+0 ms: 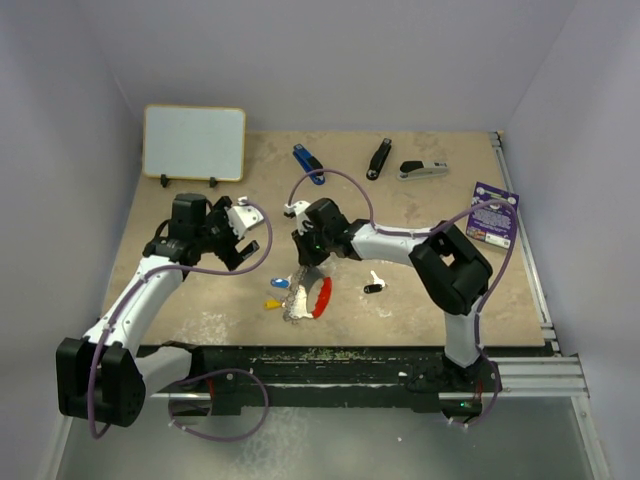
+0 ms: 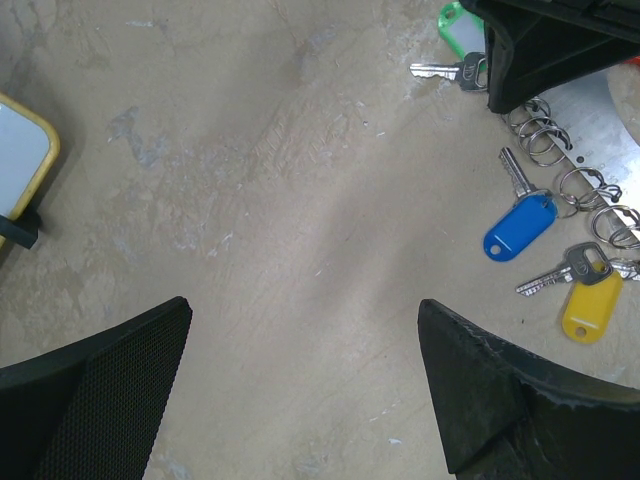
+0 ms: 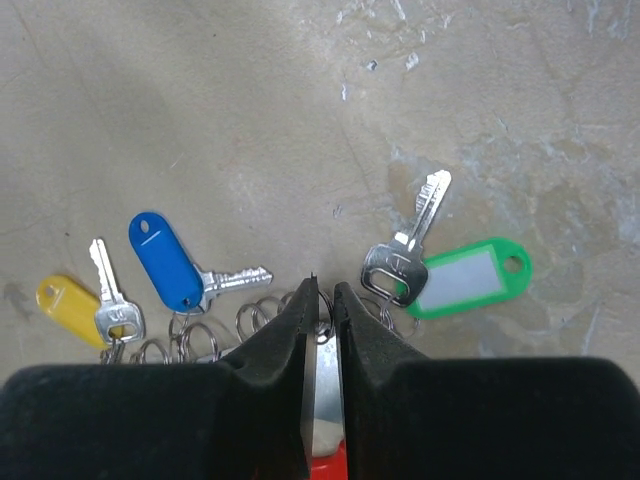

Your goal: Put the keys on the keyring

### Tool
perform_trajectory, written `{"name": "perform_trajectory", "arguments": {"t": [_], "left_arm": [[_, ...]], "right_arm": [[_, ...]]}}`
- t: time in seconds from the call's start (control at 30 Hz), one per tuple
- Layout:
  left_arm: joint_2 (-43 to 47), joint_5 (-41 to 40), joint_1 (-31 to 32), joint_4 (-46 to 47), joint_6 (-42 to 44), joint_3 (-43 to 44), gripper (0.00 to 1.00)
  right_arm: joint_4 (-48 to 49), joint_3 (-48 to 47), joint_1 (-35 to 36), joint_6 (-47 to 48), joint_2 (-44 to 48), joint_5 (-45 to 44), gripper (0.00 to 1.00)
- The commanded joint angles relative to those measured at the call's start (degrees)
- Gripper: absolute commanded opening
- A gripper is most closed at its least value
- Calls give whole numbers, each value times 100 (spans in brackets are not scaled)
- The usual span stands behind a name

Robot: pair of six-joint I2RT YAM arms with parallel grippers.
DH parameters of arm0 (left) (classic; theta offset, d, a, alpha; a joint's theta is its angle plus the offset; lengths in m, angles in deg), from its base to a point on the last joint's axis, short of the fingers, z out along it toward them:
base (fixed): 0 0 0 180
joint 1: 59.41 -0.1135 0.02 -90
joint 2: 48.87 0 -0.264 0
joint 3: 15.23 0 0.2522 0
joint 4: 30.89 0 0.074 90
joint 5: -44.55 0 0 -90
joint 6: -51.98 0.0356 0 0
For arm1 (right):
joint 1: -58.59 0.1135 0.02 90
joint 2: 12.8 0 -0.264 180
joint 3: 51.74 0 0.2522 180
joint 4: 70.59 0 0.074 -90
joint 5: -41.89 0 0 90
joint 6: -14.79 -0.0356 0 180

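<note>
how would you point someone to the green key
Find the right hand, which hangs over the silver rings near the table's middle. In its wrist view a key lies just right of that hand. It alone has a green tag with a pale window; its neighbours wear a blue tag and a yellow tag.

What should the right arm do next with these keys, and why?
Probably open the right gripper a little wider and lift it straight up. Its fingers stand almost together over the keyring. The green key, blue key and yellow key look already hooked on, while a black key lies loose beside it.
</note>
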Motion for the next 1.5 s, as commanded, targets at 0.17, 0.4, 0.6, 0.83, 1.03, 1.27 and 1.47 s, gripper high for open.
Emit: {"name": "perform_trajectory", "arguments": {"t": [0.17, 0.4, 0.6, 0.83, 1.03, 1.27, 1.47], "left_arm": [[8, 158, -31, 312, -93, -140, 98], [22, 194, -32, 351, -84, -167, 98], [-45, 257, -28, 402, -124, -160, 98], [-52, 250, -33, 412, -128, -175, 98], [-69, 246, -33, 450, -128, -240, 98], [-77, 247, -29, 492, -103, -289, 98], [-104, 261, -37, 529, -98, -289, 98]], "right_arm": [[-227, 287, 36, -12, 687, 121, 11], [-218, 439, 40, -136, 776, 264, 10], [-173, 279, 36, -104, 709, 85, 12], [-241, 6, 33, -19, 646, -253, 15], [-504, -201, 32, 65, 311, -197, 18], [-535, -267, 36, 31, 16, -84, 20], [-550, -187, 36, 21, 36, -105, 20]]}}
